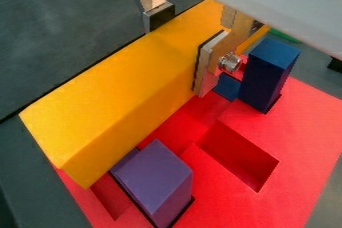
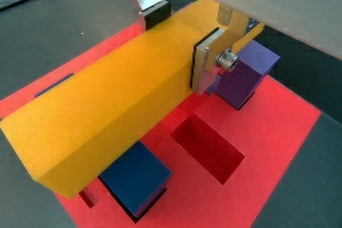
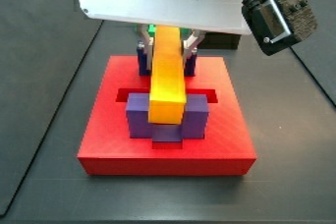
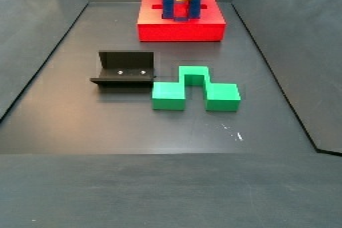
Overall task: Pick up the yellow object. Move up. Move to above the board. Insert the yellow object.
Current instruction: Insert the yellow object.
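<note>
Yellow object [image 1: 127, 97]: nearest the lens in both wrist views, a long yellow-orange bar filling the middle of each picture; also seen at [image 2: 114, 107]. In a side view [image 3: 167, 71] it runs lengthwise toward the camera, over the middle of the board.

Gripper [image 1: 187, 42]: clamped across the bar's far half. A silver finger [image 1: 214, 62] presses flat on the near side face; the opposite finger [image 1: 158, 14] shows only as a dark pad past the bar's top edge. Jaws are spread just to the bar's width, gripping it.

Board [image 3: 164, 140]: large red block, centre of the side view; small and far at the top of the other side picture [image 4: 181, 24].

Blue block [image 1: 267, 72]: upright on the board, just beside the finger. A second one sits at the bar's near end in a wrist view [image 2: 134, 182].

Purple block [image 1: 154, 177]: at the bar's near end; another by the finger [image 2: 247, 72]. From the side, a purple block [image 3: 171, 122] stands under the bar's near end.

Bar against blocks: possibly resting between them; contact cannot be made out.

Open slot [image 2: 207, 152]: red recess beside the bar, clearest in the wrist views.

Fixture [image 4: 123, 70]: mid-left, on the dark floor, fully visible in this side view alone.

Green notched block [image 4: 194, 87]: just right of the fixture, well apart from the board.
</note>
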Controlling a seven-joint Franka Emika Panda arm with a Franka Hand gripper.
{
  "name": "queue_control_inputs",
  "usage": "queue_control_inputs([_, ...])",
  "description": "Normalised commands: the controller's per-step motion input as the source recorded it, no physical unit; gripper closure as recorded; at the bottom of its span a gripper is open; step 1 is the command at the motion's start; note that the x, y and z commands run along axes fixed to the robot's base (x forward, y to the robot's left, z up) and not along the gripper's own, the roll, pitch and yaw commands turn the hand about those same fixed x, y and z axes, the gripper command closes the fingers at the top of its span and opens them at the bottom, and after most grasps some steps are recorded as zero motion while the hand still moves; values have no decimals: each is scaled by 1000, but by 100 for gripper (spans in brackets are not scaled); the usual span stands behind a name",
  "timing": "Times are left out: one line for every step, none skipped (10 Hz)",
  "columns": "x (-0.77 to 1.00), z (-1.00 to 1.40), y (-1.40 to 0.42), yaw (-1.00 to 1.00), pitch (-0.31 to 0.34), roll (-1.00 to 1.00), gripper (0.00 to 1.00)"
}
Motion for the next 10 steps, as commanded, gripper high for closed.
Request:
queue_control_inputs([0, 120, 0, 0, 0, 0, 100])
queue_control_inputs([0, 211, 0, 0, 1, 20, 100])
queue_control_inputs([0, 134, 0, 0, 0, 54, 100])
queue_control_inputs([-91, 23, -11, 0, 0, 100, 100])
queue_control_inputs([0, 0, -20, 54, 0, 53, 100])
queue_control_inputs([11, -169, -20, 51, 0, 97, 100])
queue_control_inputs([29, -251, -77, 34, 0, 176, 100])
queue_control_inputs([17, -117, -54, 26, 1, 117, 100])
queue_control_inputs([0, -49, -57, 3, 0, 76, 100])
queue_control_inputs([0, -143, -51, 0, 0, 86, 100])
